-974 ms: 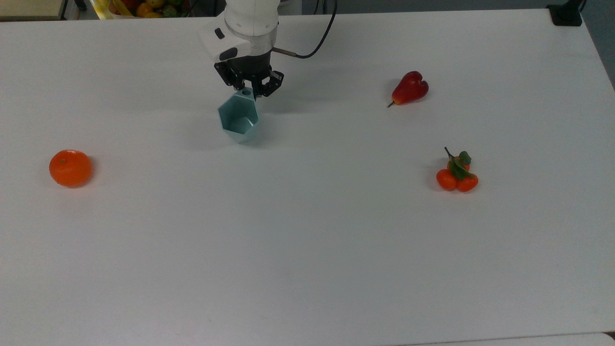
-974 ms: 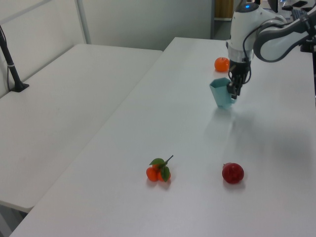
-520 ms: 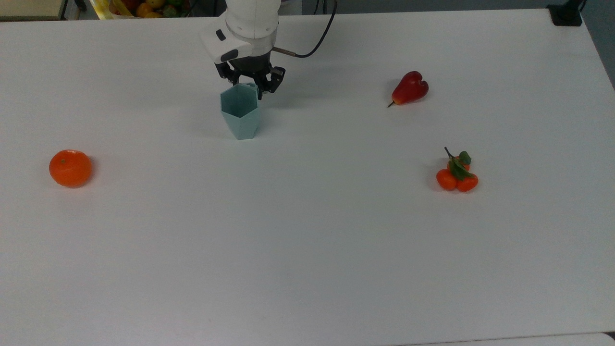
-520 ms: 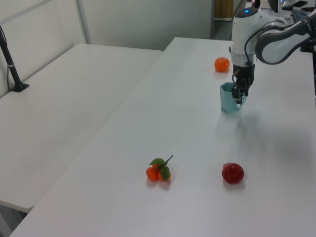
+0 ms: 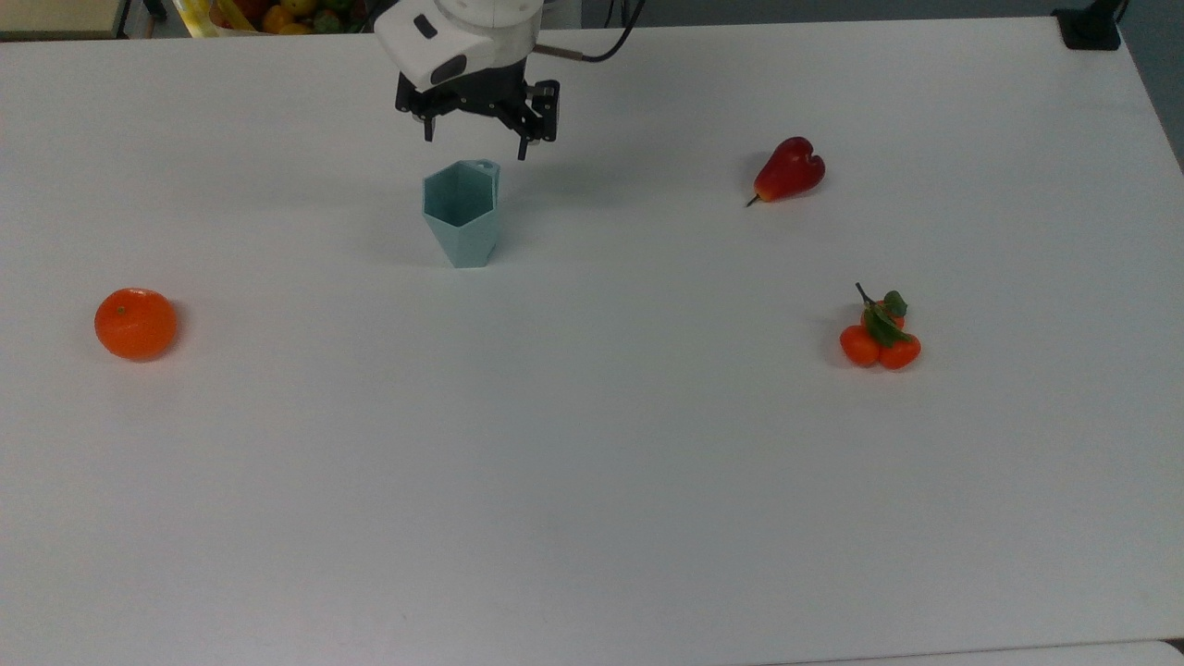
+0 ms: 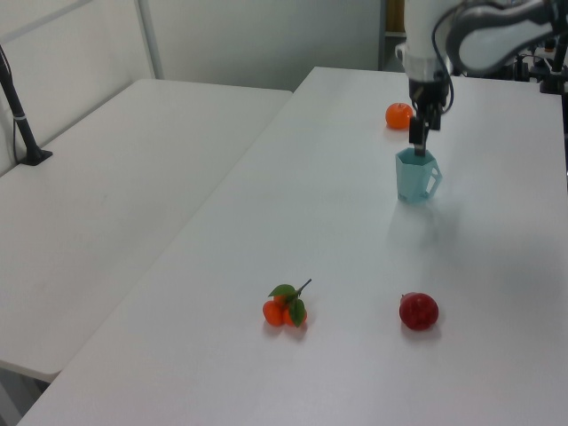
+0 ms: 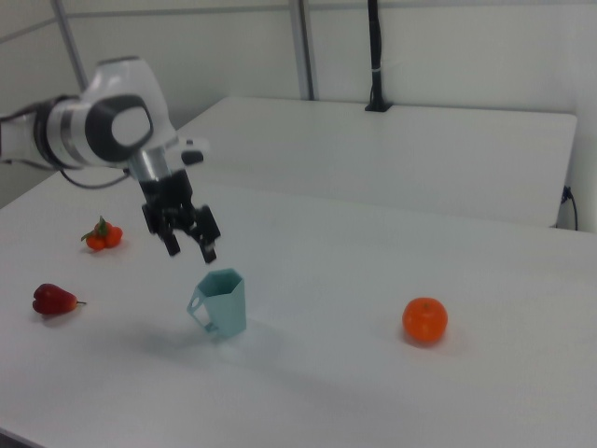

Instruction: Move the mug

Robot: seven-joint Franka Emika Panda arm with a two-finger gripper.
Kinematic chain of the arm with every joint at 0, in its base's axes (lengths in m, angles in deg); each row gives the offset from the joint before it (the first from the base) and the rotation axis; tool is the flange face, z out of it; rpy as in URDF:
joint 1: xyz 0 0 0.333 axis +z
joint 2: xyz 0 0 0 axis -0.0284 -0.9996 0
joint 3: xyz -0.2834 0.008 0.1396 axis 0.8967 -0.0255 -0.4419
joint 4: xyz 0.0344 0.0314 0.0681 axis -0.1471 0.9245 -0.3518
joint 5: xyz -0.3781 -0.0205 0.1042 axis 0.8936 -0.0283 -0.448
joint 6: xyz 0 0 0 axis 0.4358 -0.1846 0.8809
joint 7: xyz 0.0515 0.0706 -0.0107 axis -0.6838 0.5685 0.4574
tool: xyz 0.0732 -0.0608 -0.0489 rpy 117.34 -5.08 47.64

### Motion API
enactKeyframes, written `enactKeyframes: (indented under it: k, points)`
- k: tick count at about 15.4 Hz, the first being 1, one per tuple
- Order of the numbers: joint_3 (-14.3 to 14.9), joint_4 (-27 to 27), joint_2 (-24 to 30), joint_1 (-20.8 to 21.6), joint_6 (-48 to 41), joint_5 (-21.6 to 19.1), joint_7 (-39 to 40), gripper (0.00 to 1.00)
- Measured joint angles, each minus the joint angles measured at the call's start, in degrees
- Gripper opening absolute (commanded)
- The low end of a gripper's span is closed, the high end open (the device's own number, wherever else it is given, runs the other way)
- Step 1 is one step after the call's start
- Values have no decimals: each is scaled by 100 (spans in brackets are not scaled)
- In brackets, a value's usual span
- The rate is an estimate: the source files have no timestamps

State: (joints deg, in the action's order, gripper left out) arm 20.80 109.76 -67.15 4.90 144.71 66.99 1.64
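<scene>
We see the mug (image 5: 462, 215) standing upright on the white table (image 5: 592, 444), free of any grip. The gripper (image 5: 475, 141) hangs just above it with its fingers spread and nothing between them. In the top view, an orange (image 5: 135, 323) lies far to the left, a red pear (image 5: 789, 169) and a cluster of small tangerines (image 5: 880, 338) to the right.
</scene>
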Motion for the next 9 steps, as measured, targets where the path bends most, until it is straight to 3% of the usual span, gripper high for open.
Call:
enactKeyframes:
  k: [4, 9]
  points:
    - [-4, -931, 1, 6, -407, -381, 144, 100]
    - [19, -1878, 82, -14, -1622, -641, 163, 100]
